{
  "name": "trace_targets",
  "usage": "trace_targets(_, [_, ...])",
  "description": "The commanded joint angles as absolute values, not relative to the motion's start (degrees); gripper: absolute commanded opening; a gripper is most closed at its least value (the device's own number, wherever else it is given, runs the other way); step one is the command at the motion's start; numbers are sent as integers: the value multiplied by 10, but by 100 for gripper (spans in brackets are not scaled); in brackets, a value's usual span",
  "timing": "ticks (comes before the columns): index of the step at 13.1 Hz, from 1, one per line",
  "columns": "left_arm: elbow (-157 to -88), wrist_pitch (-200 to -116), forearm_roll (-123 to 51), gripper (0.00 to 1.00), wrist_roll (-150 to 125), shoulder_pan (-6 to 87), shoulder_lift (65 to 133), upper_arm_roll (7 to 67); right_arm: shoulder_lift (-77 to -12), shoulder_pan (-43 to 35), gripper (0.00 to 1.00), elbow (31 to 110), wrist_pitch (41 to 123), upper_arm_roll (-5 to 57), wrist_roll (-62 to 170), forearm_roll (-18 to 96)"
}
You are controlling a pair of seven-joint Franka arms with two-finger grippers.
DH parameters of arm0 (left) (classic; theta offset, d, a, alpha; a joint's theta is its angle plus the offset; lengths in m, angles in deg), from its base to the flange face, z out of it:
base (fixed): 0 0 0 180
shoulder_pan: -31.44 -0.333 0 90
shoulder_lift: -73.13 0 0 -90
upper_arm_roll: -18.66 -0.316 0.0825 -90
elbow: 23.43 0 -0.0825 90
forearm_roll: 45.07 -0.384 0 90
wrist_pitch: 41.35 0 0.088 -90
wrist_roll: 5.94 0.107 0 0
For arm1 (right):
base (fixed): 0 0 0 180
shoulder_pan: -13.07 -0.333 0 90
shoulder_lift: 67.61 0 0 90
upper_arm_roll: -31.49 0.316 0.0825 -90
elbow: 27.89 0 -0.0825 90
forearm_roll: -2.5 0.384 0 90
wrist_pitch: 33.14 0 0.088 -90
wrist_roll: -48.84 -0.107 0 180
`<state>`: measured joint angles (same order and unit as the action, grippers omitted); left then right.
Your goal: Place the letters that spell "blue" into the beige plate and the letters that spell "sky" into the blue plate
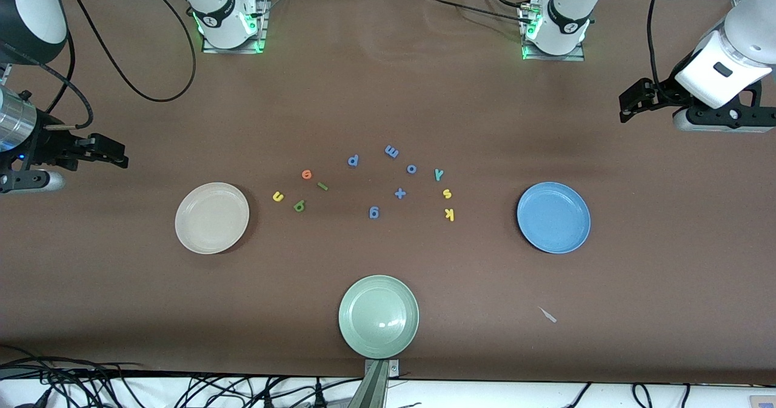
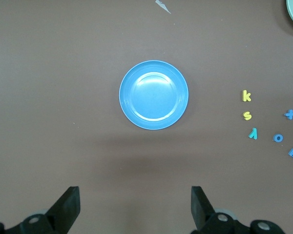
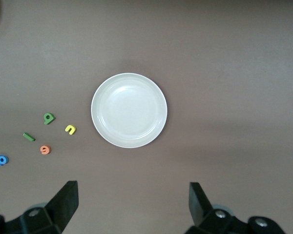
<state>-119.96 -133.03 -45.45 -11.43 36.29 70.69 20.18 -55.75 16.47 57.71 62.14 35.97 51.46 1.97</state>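
Left tool [image 2: 134,207] and right tool [image 3: 132,204] both wide open, empty, waiting above the tabletop [image 1: 388,93]; beige plate [image 1: 212,218] and blue plate [image 1: 553,217] hold nothing.

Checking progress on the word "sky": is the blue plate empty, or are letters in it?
Empty. The blue plate shows only bare surface; the yellow k, yellow s and teal y lie on the table beside it.
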Motion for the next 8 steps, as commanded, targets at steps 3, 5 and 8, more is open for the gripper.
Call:
trace_targets(3, [-1182,-1316,-454,100,-108,364,714,203,-564,165,100,586,620,361,521,13])
trace_targets(5, [-1182,-1316,-454,100,-108,364,714,203,-564,164,100,585,620,361,521,13])
trace_targets(8, [-1182,-1316,-454,100,-109,369,714,202,-564,165,100,583,620,361,521,14])
